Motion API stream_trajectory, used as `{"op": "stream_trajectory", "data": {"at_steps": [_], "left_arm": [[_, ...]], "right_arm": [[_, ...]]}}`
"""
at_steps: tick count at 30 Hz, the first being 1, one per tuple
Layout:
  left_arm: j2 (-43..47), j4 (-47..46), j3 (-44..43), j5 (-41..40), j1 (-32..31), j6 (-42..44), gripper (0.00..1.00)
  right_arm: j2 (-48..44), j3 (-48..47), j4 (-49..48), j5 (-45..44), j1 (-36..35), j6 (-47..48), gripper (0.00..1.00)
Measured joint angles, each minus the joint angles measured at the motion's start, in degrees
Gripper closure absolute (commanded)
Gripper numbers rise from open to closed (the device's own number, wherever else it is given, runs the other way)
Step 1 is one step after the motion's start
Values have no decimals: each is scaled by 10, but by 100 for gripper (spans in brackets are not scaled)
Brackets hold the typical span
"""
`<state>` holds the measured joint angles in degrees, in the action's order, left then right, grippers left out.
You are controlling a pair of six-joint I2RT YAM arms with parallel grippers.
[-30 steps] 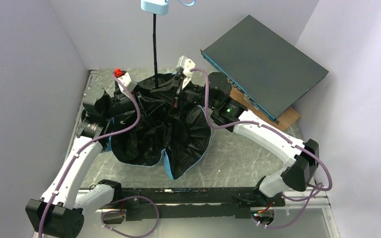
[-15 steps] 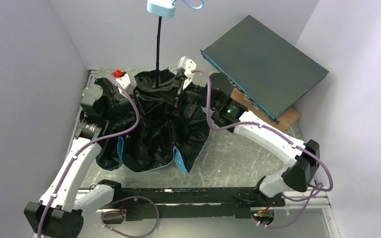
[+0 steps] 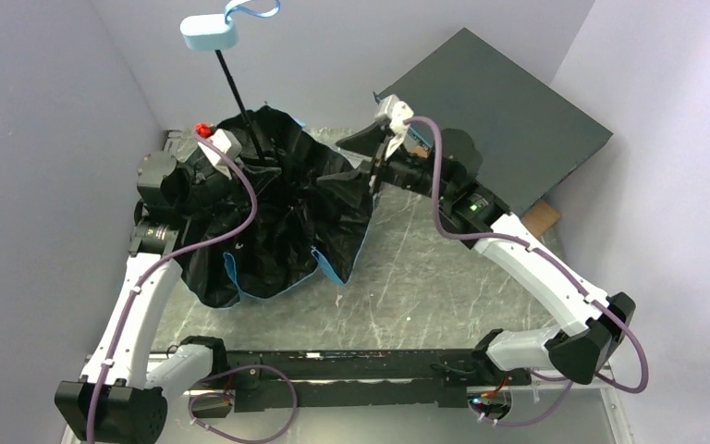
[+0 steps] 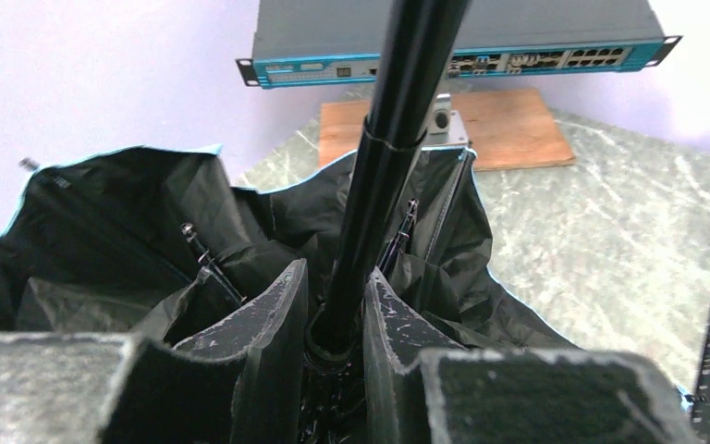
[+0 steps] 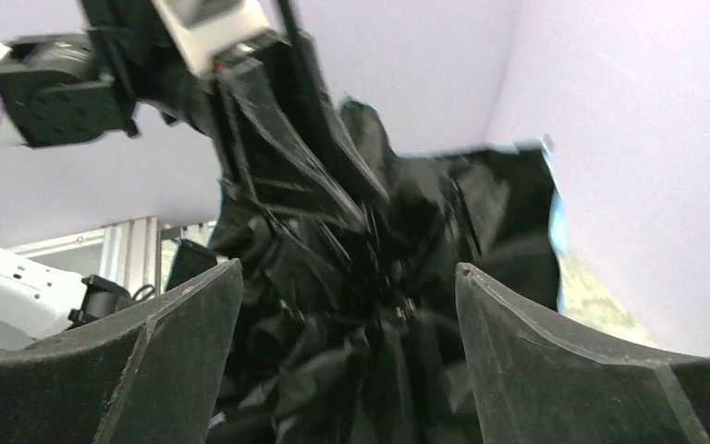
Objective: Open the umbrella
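Note:
The umbrella (image 3: 277, 222) lies partly spread on the table, black lining up, with a sky-blue hem. Its thin black shaft (image 3: 240, 97) leans up and left to the light-blue handle (image 3: 209, 33). My left gripper (image 3: 255, 163) is shut on the shaft (image 4: 397, 111) just above the runner, and its fingers (image 4: 277, 324) press on both sides. My right gripper (image 3: 358, 159) stands open at the canopy's right edge, apart from it. In the right wrist view the crumpled canopy (image 5: 397, 240) fills the space ahead of the open right gripper (image 5: 349, 314), and nothing sits between the fingers.
A big dark-grey flat box (image 3: 499, 111) rests tilted at the back right on a wooden board (image 4: 490, 125). Purple-grey walls close in on the left, back and right. The marbled tabletop (image 3: 444, 277) lies bare to the right of the umbrella.
My right gripper has opened, let go of the umbrella's ribs and pulled back to the right. The left gripper has carried the shaft leftward, so the handle now leans left.

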<state>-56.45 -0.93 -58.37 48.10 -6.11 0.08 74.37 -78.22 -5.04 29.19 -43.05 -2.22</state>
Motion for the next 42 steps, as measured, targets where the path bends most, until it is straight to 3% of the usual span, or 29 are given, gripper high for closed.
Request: {"op": "stream_trajectory", "data": {"at_steps": [4,9,14,18,21,27,35,42], "left_arm": [[-7,37,-33,0,4,85,100],[1,101,-73,-15,-2,255,100],[5,149,-82,-61,-11,409,100],[2,172,-82,-93,-14,465,100],[-7,195,-91,-96,-14,457,100],[-43,223,-120,-43,-15,349,100],[-63,227,-120,17,-26,235,100],[-63,216,-99,33,-41,192,100]], "right_arm": [[-6,-3,64,12,66,-25,14],[15,-52,174,35,123,-56,15],[30,-87,240,74,120,-63,9],[57,-99,284,102,112,-49,3],[54,-89,281,109,112,-34,0],[-69,67,92,95,93,-22,0],[14,-73,-76,58,3,-18,4],[90,-131,-127,33,-28,-30,29]]}}
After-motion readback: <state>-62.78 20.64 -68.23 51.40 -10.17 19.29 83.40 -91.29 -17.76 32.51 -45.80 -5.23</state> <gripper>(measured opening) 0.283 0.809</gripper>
